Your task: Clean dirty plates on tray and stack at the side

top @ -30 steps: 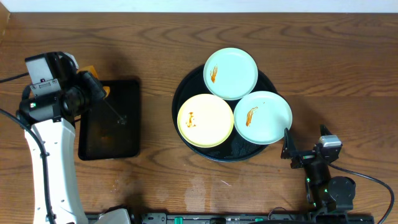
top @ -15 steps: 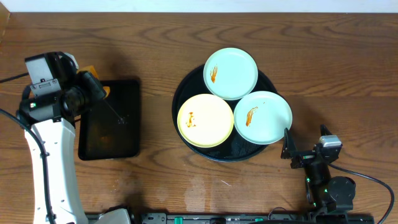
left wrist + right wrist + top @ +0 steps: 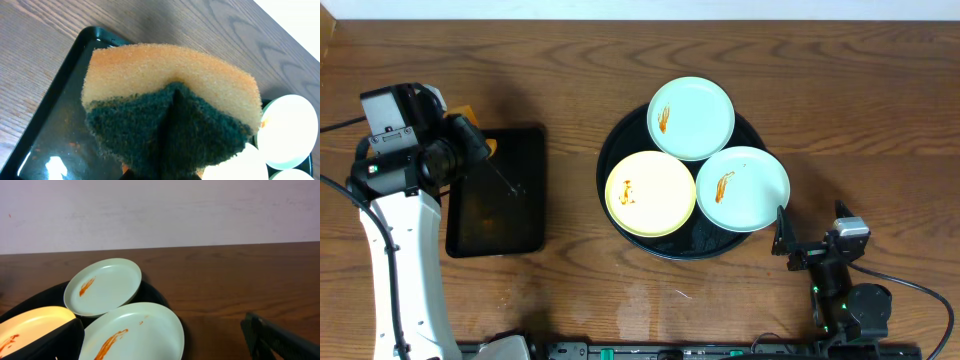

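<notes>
Three small round plates sit on the large round black tray (image 3: pixel 692 243), right of centre on the wood-grain table (image 3: pixel 570 70). The pale yellow plate (image 3: pixel 651 192) lies on the tray's left part, with a small orange-brown smear near its left side. One mint-blue plate (image 3: pixel 691 118) lies at the far side, hanging over the tray's far rim, with a smear left of its centre. The other mint-blue plate (image 3: pixel 742 188) lies at the right, hanging over the right rim, with a longer diagonal smear. The three plates meet at their edges in the tray's middle. A crescent of bare glossy tray shows at the near side.

The right gripper (image 3: pixel 161 321) hovers above the table just beside the right-hand mint plate. Its two dark fingers are spread wide and hold nothing.

Bare wood runs between the round tray and a smaller rectangular black tray (image 3: pixel 505 215) at the left. More bare wood lies along the far edge and in front of both trays.

The rectangular tray's shiny floor shows reflections and a few orange flecks. Above its far left corner, the left gripper (image 3: pixel 477 146) pinches a sponge (image 3: pixel 170 110), orange on one face and dark green scouring pad on the other. The sponge is creased where it is squeezed and clear of the tray floor.
</notes>
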`<state>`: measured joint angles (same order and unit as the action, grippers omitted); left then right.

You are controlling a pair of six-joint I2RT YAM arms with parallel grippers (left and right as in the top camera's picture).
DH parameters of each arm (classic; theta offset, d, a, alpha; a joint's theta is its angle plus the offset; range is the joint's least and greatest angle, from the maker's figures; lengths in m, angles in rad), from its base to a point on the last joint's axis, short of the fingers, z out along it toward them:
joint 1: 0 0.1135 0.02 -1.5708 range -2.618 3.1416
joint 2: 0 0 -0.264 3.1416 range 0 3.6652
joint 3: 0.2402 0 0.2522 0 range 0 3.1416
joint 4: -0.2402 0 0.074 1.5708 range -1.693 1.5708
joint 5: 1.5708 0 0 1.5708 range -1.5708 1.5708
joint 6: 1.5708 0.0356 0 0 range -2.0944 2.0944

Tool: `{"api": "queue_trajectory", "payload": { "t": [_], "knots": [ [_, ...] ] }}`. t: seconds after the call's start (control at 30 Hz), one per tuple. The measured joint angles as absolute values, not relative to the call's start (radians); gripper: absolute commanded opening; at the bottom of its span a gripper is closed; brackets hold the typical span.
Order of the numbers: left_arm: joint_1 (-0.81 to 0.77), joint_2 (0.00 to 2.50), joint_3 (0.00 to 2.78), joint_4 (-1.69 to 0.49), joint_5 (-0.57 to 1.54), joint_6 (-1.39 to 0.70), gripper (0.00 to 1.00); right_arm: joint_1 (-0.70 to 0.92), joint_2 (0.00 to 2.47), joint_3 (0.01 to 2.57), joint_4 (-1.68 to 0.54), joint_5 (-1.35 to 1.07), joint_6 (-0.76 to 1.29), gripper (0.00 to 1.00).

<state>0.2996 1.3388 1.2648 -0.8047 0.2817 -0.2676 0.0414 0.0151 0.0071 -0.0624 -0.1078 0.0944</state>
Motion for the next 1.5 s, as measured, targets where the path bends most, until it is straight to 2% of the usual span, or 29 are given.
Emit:
{"api": "queue_trajectory", "payload": {
  "t": [1.5],
  "knots": [
    [0.3,1.347,1.265,-0.805,0.282,-0.25,0.08,0.041,0.015,0.007,-0.062,-0.108,0.094,0.99]
  ]
}}
